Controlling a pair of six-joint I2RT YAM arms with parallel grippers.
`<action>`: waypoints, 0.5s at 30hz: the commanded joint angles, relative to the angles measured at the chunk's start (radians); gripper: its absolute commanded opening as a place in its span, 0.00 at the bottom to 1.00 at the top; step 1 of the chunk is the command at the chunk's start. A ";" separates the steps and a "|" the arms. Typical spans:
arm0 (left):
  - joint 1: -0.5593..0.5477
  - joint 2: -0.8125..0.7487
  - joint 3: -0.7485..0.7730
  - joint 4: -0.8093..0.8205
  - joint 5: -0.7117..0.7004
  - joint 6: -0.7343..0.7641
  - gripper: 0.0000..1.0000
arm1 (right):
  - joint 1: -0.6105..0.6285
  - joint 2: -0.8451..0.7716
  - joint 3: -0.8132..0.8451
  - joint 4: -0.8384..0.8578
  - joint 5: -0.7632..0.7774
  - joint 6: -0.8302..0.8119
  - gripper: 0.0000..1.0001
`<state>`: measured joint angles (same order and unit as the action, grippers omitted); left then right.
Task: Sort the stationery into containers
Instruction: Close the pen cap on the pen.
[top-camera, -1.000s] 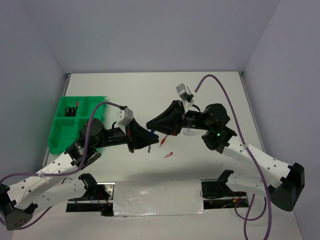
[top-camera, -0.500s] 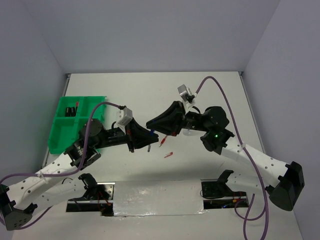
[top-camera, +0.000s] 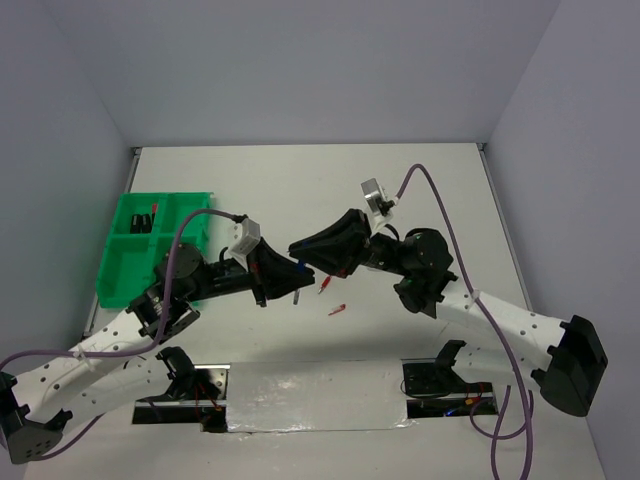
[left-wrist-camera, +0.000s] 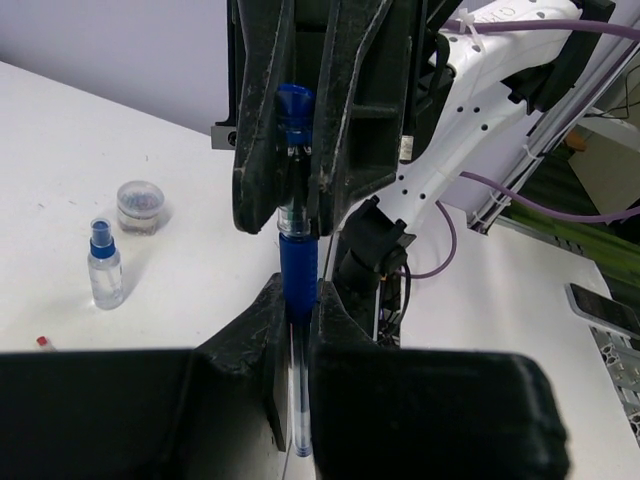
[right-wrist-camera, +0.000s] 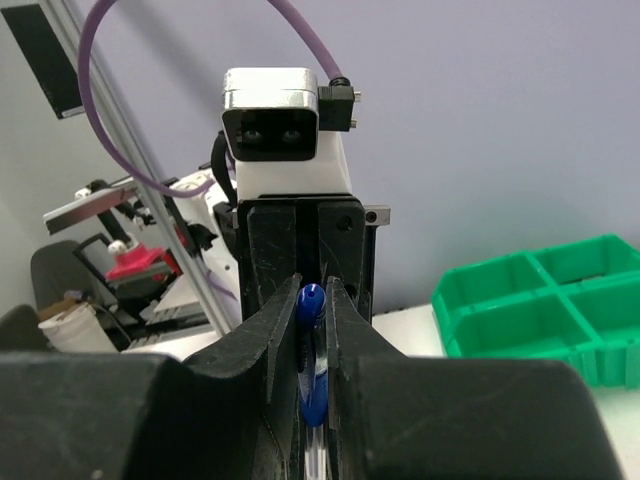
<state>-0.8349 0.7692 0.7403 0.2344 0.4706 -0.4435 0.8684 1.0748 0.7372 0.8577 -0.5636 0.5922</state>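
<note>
A thin blue pen hangs in the air above the table, with both grippers closed on it tip to tip. My left gripper is shut on the pen's blue grip section. My right gripper is shut on the capped end of the blue pen. From above, the two grippers meet at mid-table, left and right. The green tray sits at the left, with dark highlighters in a back compartment. A red pen lies under the grippers.
A small red piece lies on the table nearer the front. A blue-capped clear bottle and a translucent round roll stand beyond the right arm. Purple cables loop over both arms. The green tray shows behind the left arm.
Both arms have shifted slightly, and the joined grippers have edged a little to the left. The pen stays clamped between both pairs of jaws.
</note>
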 joint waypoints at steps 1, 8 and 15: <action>0.003 -0.016 0.094 0.296 -0.050 0.037 0.00 | 0.040 0.057 -0.061 -0.083 -0.030 -0.023 0.00; 0.006 0.004 0.206 0.203 -0.024 0.100 0.00 | 0.047 0.114 -0.137 -0.022 -0.042 -0.023 0.00; 0.042 0.016 0.231 0.227 -0.001 0.077 0.00 | 0.075 0.162 -0.173 -0.002 -0.035 -0.045 0.00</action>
<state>-0.8101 0.7925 0.8242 0.0765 0.4789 -0.3691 0.8906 1.1370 0.6525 1.0801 -0.4786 0.5827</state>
